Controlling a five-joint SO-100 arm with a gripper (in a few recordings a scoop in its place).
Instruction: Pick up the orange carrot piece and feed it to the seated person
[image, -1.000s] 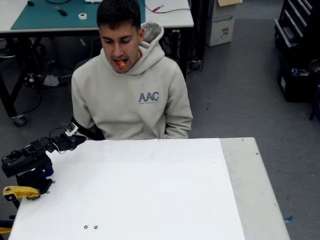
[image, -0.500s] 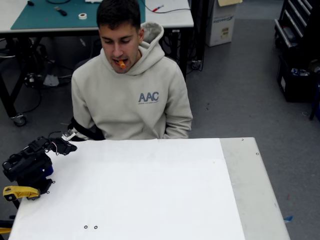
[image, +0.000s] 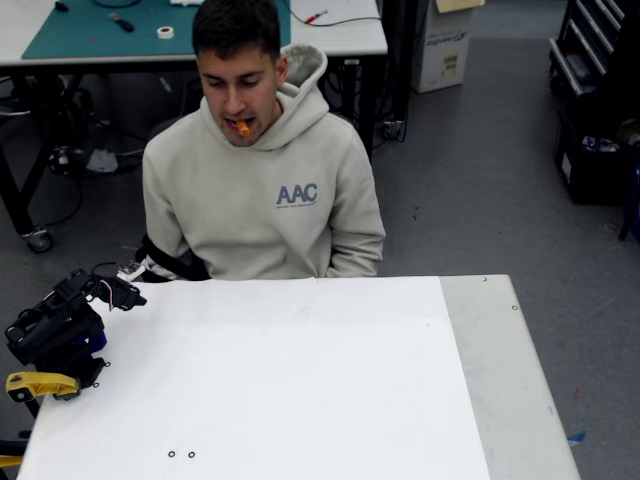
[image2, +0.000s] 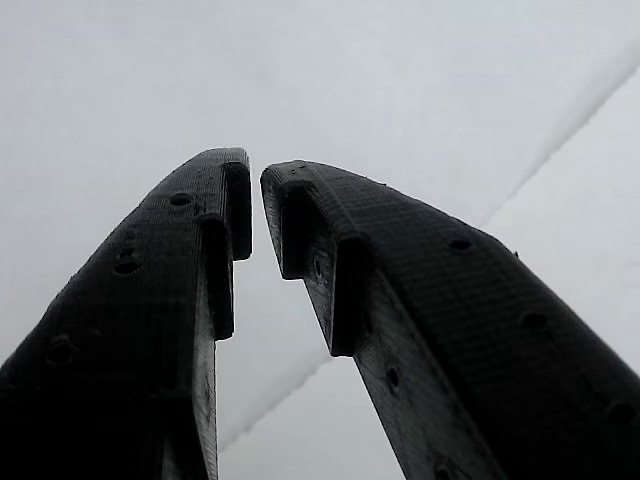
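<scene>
The orange carrot piece (image: 242, 127) sticks out of the mouth of the seated person (image: 262, 185), who sits behind the white table (image: 300, 380) in a light beige hoodie. My black arm is folded low at the table's left edge in the fixed view. Its gripper (image: 122, 293) points toward the table's far left corner, well below and left of the person's face. In the wrist view the gripper (image2: 256, 200) has its two black fingertips almost touching, with nothing between them, over the white surface.
A yellow clamp (image: 38, 384) holds my base at the table's left edge. Two small black rings (image: 181, 454) lie near the front edge. A bare grey strip (image: 500, 360) runs along the table's right side. Behind the person stands a bench with a green mat (image: 100, 30).
My arm has drawn back and folded down toward its base, and the gripper has dropped lower at the table's left corner. The carrot piece has stayed in the person's mouth.
</scene>
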